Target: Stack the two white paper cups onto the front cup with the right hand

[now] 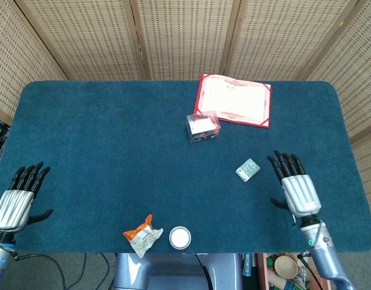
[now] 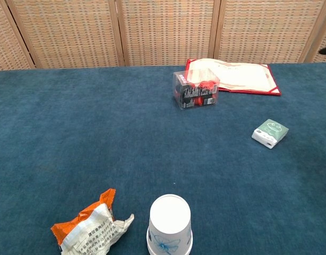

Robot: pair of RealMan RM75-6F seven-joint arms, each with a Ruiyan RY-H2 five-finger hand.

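Fingers (image 1: 27, 176) of the left hand (image 1: 13, 202) are spread apart and straight, grasping nothing, at the near left edge of the blue tabletop (image 1: 113, 151). Moving rightward along the near edge, a crumpled orange-and-white wrapper (image 1: 142, 235) lies just beside the white paper cup (image 1: 180, 237), which stands upside down with its flat base upward (whether it is one cup or several nested together cannot be told; the chest view shows a doubled rim at its foot). It is held by neither hand. Farther back, near the middle, sits a clear plastic box (image 1: 203, 127) with dark and red contents, and behind it a red-bordered folder (image 1: 235, 107) lies flat. To the right, a small pale green packet (image 1: 248, 170) rests on the tabletop. The right hand (image 1: 297, 192) is near the right edge, just beside the packet, fingers (image 1: 284, 164) extended and released, empty.
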